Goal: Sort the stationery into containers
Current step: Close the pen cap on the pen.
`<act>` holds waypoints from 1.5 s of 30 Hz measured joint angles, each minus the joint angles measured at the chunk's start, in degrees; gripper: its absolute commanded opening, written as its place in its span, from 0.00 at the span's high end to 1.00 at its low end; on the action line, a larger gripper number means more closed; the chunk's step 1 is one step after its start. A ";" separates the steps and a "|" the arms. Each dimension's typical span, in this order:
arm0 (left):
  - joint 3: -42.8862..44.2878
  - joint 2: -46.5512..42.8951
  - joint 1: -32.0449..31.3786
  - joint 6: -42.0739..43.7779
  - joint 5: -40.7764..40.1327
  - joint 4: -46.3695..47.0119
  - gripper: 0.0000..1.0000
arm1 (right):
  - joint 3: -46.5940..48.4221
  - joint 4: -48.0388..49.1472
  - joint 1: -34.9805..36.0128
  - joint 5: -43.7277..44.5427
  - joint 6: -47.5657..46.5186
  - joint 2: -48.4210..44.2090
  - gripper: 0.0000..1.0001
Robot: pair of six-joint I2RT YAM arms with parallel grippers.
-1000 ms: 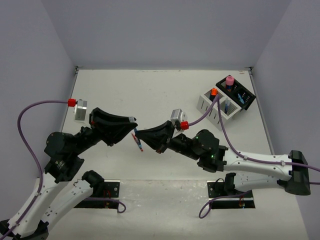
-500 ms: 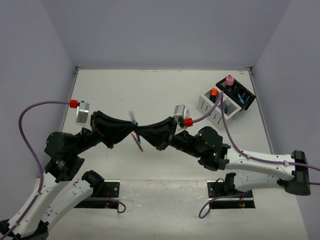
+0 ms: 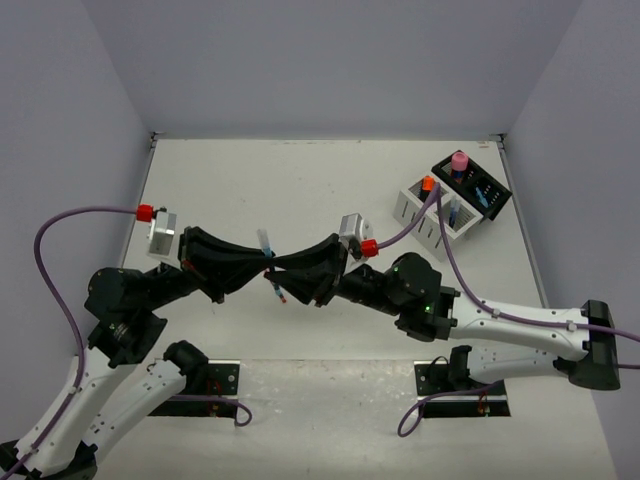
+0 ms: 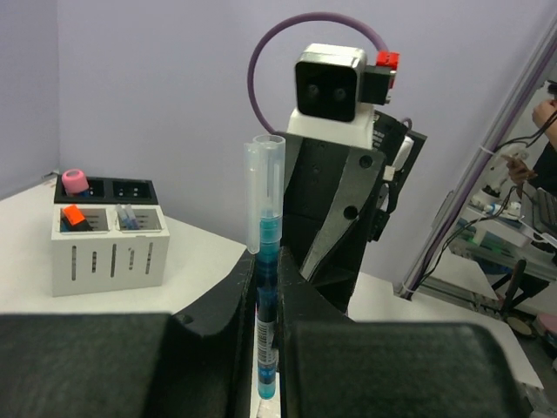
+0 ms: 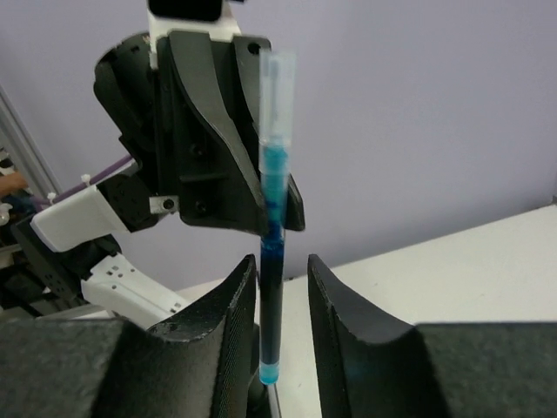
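A blue pen [image 4: 265, 252] with a clear cap stands upright where the two arms meet at the table's middle. My left gripper [image 4: 268, 287] is shut on the pen's upper barrel. My right gripper [image 5: 280, 279] faces it, jaws parted around the same pen [image 5: 274, 218], with a gap on the right side. From above, the pen's cap [image 3: 265, 240] sticks up between the left gripper [image 3: 268, 262] and the right gripper [image 3: 286, 268]. The white container [image 3: 425, 215] and the black container [image 3: 475, 185] stand at the far right.
An orange highlighter [image 3: 427, 183] sits in the white container and a pink cylinder [image 3: 459, 160] in the black one. A red pen [image 3: 277, 290] lies on the table below the grippers. Walls close the table at the back and sides.
The left jaws have closed on the blue pen. The right jaws, shut on it before, have parted. Both grippers stay tip to tip.
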 measured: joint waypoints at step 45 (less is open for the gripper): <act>17.83 8.12 0.03 11.48 11.45 -8.43 0.62 | 3.70 -14.03 -4.18 -28.77 0.93 1.38 1.00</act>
